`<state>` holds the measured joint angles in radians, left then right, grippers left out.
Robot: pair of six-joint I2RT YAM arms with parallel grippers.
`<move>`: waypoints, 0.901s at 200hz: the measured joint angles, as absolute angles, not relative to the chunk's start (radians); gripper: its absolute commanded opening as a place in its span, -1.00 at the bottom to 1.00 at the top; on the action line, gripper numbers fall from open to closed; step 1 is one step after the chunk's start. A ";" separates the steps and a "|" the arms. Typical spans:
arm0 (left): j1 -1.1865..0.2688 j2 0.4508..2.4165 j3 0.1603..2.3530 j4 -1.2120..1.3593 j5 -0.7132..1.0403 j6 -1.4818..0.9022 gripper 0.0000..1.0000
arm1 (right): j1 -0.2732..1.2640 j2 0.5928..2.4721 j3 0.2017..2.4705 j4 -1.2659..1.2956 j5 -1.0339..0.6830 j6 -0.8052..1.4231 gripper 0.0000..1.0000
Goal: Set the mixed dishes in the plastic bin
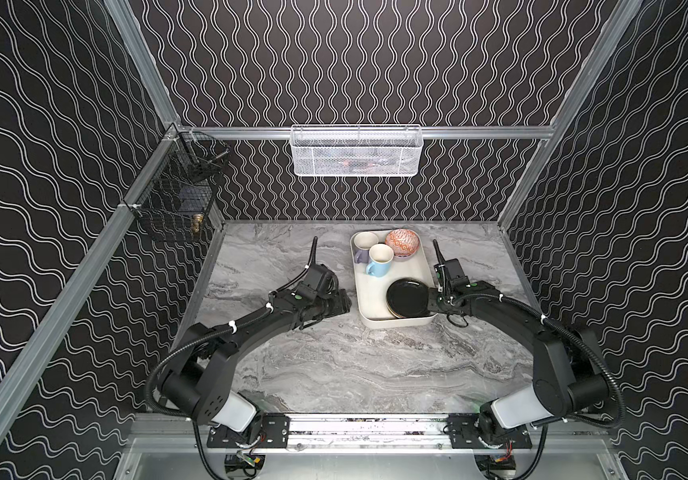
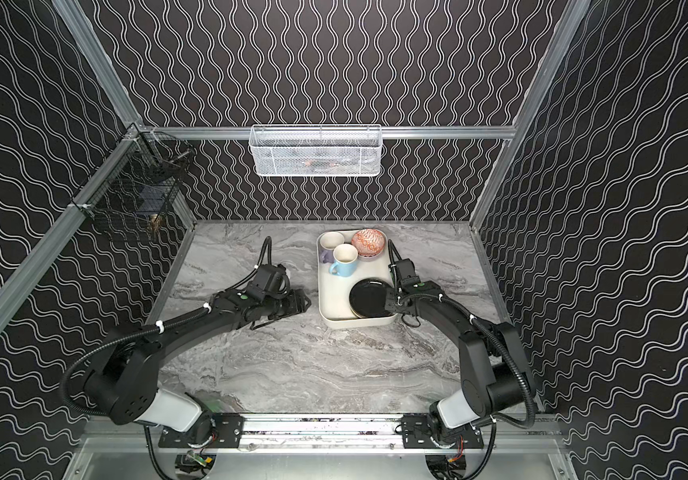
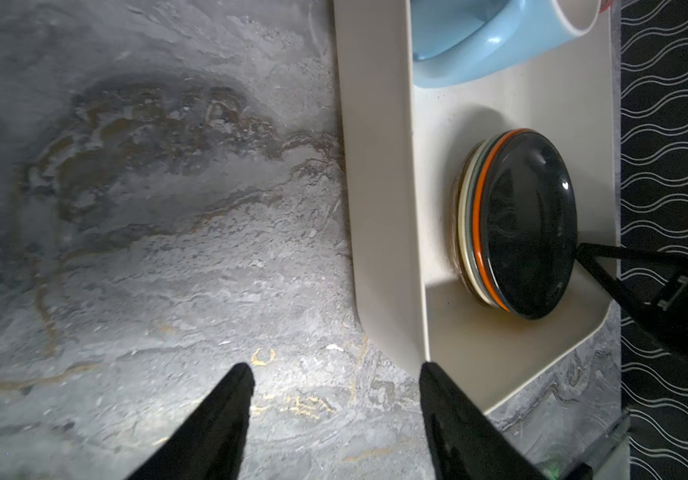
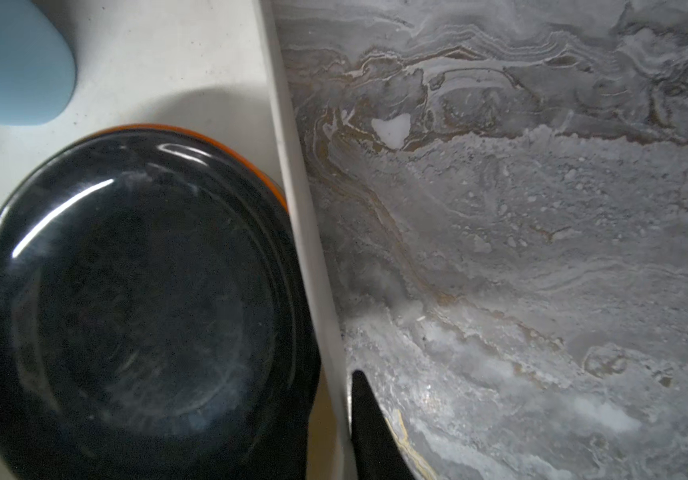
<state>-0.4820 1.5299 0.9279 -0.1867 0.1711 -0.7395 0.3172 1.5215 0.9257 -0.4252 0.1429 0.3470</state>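
While my left tool hangs spread and empty over the desk, one tip just beside the near left corner of the plastic bin, every dish I can see sits inside that bin. At its far end the lilac mug and light-blue mug stand close together, with the orange-patterned bowl to their right. Nearer me, the black plate tops a stack where the orange plate shows only its rim. My right tool looks pinched onto the bin's right wall, one finger inside, right at the black plate's edge. I judge the danger lies there: a tug or lift would tilt the bin, sliding the stack and toppling the mugs, and the inside finger could shove the top plate askew.
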 measured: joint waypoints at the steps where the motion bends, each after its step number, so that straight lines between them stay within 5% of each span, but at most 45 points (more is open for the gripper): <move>1: -0.482 1.533 0.930 -0.186 0.172 -0.740 0.35 | 0.317 1.521 0.925 -0.425 0.142 0.347 -0.66; 98: -0.482 1.659 0.993 -0.128 0.189 -0.761 0.21 | 0.384 1.507 0.907 -0.422 0.044 0.356 -0.70; 180: -0.513 1.673 0.937 -0.078 0.163 -0.773 -0.49 | 0.389 1.478 0.846 -0.342 0.042 0.380 -0.72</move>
